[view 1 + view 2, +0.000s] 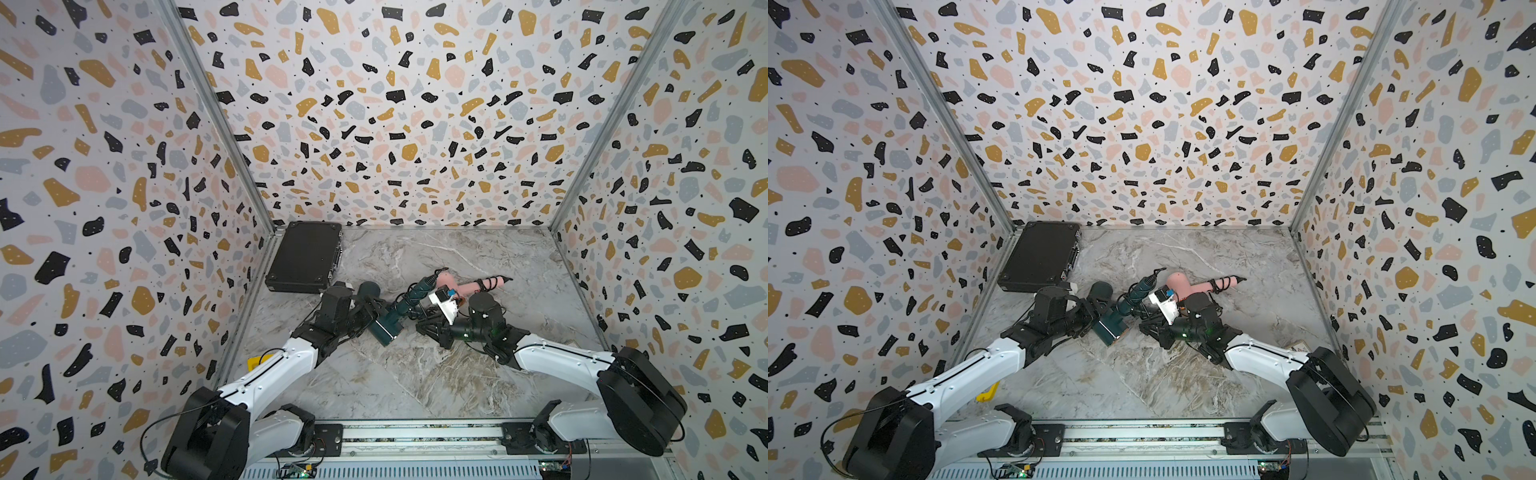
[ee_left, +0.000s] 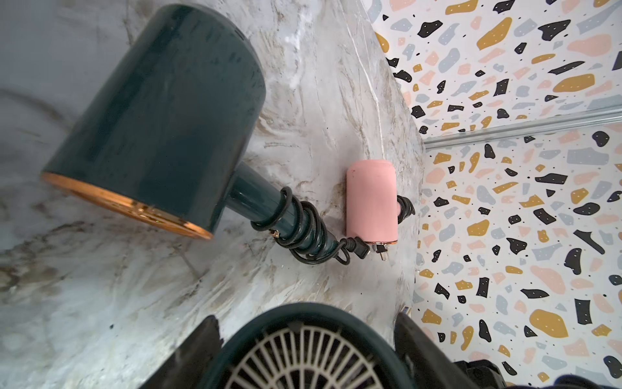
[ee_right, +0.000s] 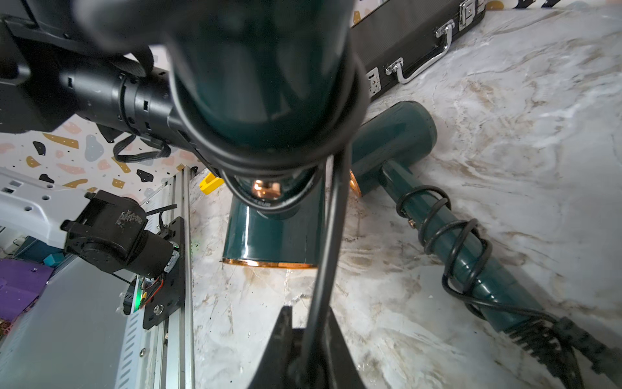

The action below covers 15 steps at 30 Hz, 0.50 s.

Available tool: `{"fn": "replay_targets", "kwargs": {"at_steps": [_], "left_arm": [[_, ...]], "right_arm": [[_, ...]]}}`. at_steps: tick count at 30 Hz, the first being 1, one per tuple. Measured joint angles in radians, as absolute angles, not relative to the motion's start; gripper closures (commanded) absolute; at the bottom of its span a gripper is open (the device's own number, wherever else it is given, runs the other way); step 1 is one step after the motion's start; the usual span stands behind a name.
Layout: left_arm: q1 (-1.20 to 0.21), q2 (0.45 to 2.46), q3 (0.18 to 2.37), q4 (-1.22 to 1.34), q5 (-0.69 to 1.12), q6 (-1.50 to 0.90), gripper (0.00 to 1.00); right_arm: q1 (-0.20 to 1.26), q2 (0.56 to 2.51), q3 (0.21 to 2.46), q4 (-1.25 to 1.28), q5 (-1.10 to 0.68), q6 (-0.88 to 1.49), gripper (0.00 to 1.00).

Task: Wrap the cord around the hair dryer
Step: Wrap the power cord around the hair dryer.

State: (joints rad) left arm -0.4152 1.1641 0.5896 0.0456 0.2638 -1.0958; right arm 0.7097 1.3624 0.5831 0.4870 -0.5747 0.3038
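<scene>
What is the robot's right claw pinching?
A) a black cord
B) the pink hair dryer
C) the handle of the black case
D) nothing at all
A: in the right wrist view the right gripper is closed on the black cord, which runs up from between its fingers to the nearer green hair dryer.

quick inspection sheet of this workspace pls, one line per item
surface: marble-pattern table
job's things: held hair dryer, cord partly round its handle
clutter: spare green hair dryer and pink hair dryer, cords wrapped; black case; yellow block
grippers: left gripper shut on held hair dryer; right gripper shut on cord
cables: wire loop under left arm
surroundings: speckled walls
</scene>
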Motion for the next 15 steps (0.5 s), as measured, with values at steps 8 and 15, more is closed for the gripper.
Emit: {"fn": "replay_targets", "kwargs": {"at_steps": [8, 15], "left_arm": [[-0.415, 1.186, 0.590, 0.044, 0.269, -1.093, 1.00], [-0.415, 1.186, 0.589, 0.028, 0.235, -1.093, 1.00]], "right_arm": [[0.715, 1.434, 0.613, 0.425, -0.567, 0.305, 1.00], [0.738, 1.419, 0.613, 0.404, -0.532, 0.260, 1.00]]}}
